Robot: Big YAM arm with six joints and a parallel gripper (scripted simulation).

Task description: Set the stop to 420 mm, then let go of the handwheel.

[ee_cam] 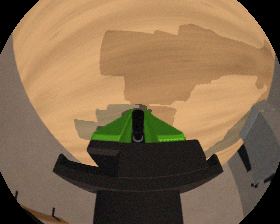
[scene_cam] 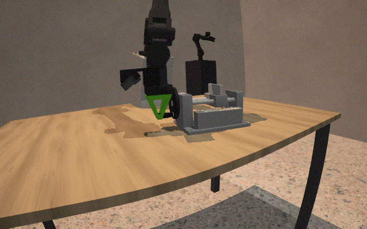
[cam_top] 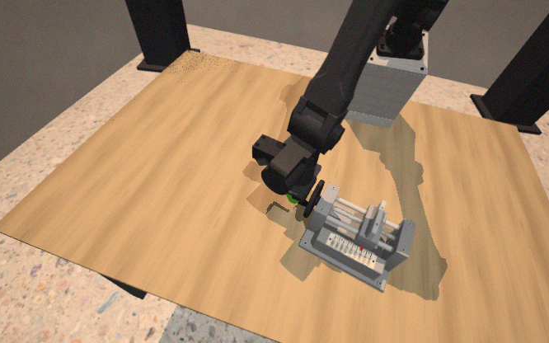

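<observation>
A grey stop fixture (cam_top: 317, 245) (scene_cam: 216, 120) stands on the wooden table (cam_top: 140, 170) (scene_cam: 65, 159), right of the middle. Its black handwheel (cam_top: 314, 198) (scene_cam: 174, 106) is on the left end. The grey stop carriage (cam_top: 373, 221) (scene_cam: 217, 93) sits on the rails towards the far end from the wheel. A white scale (cam_top: 349, 248) (scene_cam: 219, 109) runs along the front, with a small red pointer (cam_top: 361, 247). My gripper (cam_top: 293, 199) (scene_cam: 160, 115) (ee_cam: 138, 113) has green fingers pointing down beside the wheel's lower rim. It is shut on the wheel's small crank handle (scene_cam: 167, 115).
The arm's grey pedestal (cam_top: 385, 91) stands at the table's back edge. Black posts (cam_top: 157, 30) (cam_top: 532, 72) stand at the back corners. A small arm on a black box (scene_cam: 200, 75) is behind the fixture. The table's front edge (scene_cam: 179, 179) is near in the exterior view.
</observation>
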